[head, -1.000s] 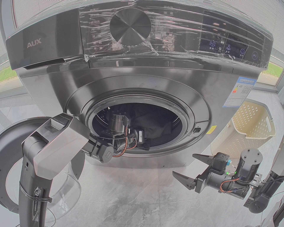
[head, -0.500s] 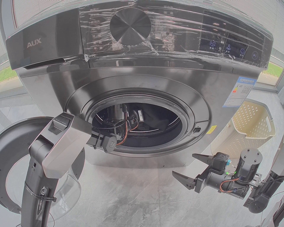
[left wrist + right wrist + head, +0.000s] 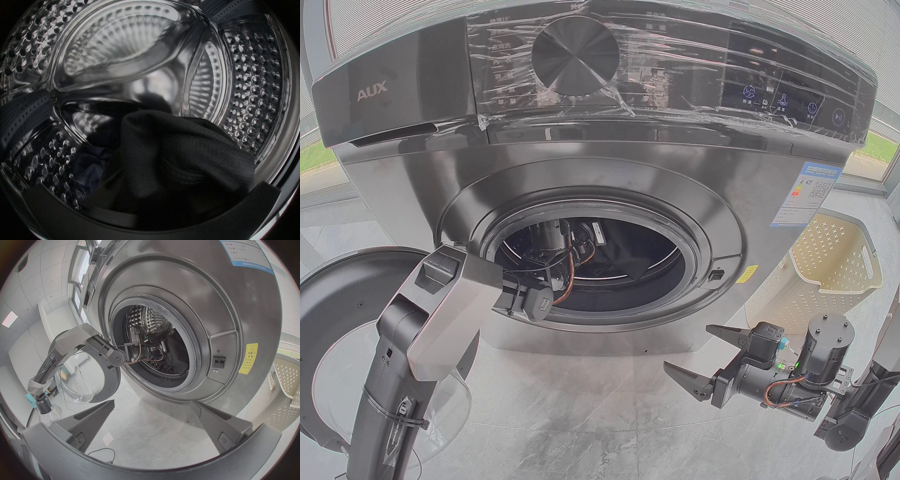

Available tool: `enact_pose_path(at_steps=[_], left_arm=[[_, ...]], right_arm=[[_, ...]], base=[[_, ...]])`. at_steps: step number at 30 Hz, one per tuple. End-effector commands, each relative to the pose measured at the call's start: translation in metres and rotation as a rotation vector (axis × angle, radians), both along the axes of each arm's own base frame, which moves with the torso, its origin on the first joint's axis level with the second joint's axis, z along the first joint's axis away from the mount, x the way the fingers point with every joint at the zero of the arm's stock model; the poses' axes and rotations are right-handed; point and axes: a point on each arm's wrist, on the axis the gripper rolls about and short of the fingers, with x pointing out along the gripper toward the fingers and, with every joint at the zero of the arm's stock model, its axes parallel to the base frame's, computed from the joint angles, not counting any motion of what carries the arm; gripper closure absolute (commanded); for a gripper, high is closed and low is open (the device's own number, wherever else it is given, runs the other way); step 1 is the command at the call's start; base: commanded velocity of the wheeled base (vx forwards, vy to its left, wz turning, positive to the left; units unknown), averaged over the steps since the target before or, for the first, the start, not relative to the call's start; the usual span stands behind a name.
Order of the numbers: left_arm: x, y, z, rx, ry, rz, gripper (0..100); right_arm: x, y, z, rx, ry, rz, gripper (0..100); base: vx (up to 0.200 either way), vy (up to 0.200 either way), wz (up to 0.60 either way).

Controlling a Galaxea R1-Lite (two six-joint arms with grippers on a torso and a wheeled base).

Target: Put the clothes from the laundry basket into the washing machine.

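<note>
Dimpled steel drum (image 3: 256, 78), crumpled black knit cloth (image 3: 187, 162) inside; left gripper (image 3: 597, 236) grip unreadable; right gripper (image 3: 689, 349) wedge claw spread wide.

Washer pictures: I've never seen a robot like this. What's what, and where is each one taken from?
A two-armed robot is putting clothes into a washer. The head view looks down from the robot's head at the washer, its open door and a cream basket on the right. The left arm is inside the opening. The camera on that wrist shows the metal drum with dark cloth in it; I cannot tell whether the cloth is held. The right wrist view looks past the right hand, which is open, holds nothing and hangs above the floor.
</note>
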Motion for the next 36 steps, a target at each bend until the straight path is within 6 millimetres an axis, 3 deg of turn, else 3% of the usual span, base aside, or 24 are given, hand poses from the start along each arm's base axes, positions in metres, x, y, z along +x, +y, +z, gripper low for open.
enact_pose_path(at_steps=[1,5,9,14,18,22,29,30,36], left_arm=[[-0.012,-0.008,-0.001,0.014,0.033,-0.023,0],[-0.032,-0.01,-0.001,0.048,0.088,-0.066,0],[-0.039,-0.014,-0.007,0.065,0.106,-0.084,0],[-0.039,-0.011,-0.02,0.117,0.135,-0.083,0],[-0.036,-0.01,-0.045,0.173,0.168,-0.1,0],[-0.031,-0.01,-0.058,0.18,0.185,-0.102,0],[-0.027,-0.011,-0.056,0.174,0.169,-0.1,0],[-0.026,-0.011,-0.055,0.171,0.164,-0.1,100],[-0.024,-0.012,-0.052,0.163,0.151,-0.101,100]], right_arm=[[0.0,0.0,-0.001,-0.001,0.002,0.0,0],[0.0,0.0,-0.001,-0.002,0.003,0.0,0],[0.0,0.0,-0.001,-0.003,0.005,0.0,0],[-0.001,0.001,-0.001,-0.003,0.005,0.005,0],[-0.001,0.001,-0.001,-0.002,0.003,0.007,0],[-0.001,0.001,-0.001,-0.002,0.003,0.007,0],[-0.001,0.002,-0.002,-0.006,0.008,0.008,0],[-0.001,0.002,-0.002,-0.006,0.008,0.008,0],[-0.001,0.002,-0.003,-0.007,0.009,0.008,0]], base=[[0.0,0.0,0.0],[0.0,0.0,0.0],[0.0,0.0,0.0],[0.0,0.0,0.0],[0.0,0.0,0.0],[0.0,0.0,0.0],[0.0,0.0,0.0],[0.0,0.0,0.0],[0.0,0.0,0.0]])
